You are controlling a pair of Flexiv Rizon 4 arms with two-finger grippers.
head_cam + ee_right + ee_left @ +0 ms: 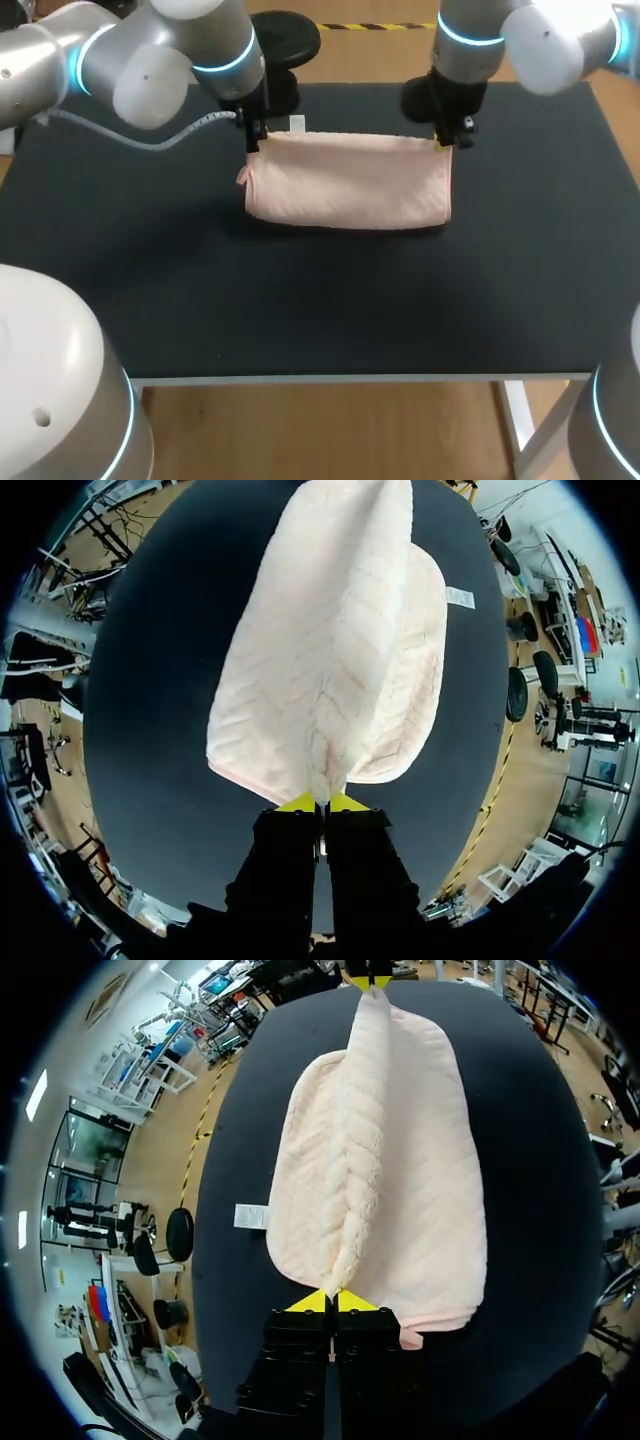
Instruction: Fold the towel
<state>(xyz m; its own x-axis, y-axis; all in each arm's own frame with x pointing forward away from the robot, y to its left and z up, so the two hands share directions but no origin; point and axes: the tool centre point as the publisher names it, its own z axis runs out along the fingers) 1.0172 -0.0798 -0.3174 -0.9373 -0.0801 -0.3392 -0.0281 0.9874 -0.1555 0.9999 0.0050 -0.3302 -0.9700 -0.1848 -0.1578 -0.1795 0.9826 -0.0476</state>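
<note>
Blk table (320, 310) (matte top).

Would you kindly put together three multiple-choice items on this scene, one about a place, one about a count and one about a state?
1. Where does the pale pink terry towel lie on the black table?
A. At the near edge
B. In the far half
C. Hanging off the side

2. How many tools hold it?
A. None
B. One
C. Two

3. What state is the left tool in?
A. Wide open above the cloth
B. Shut on a towel corner
C. Shut on nothing, off the table

Answers:
1 B: the head view shows it toward the far edge, with bare table in front.
2 C: the left tool and the right tool each pinch a far corner.
3 B: its wrist view shows both yellow tips closed on the fabric.
</note>
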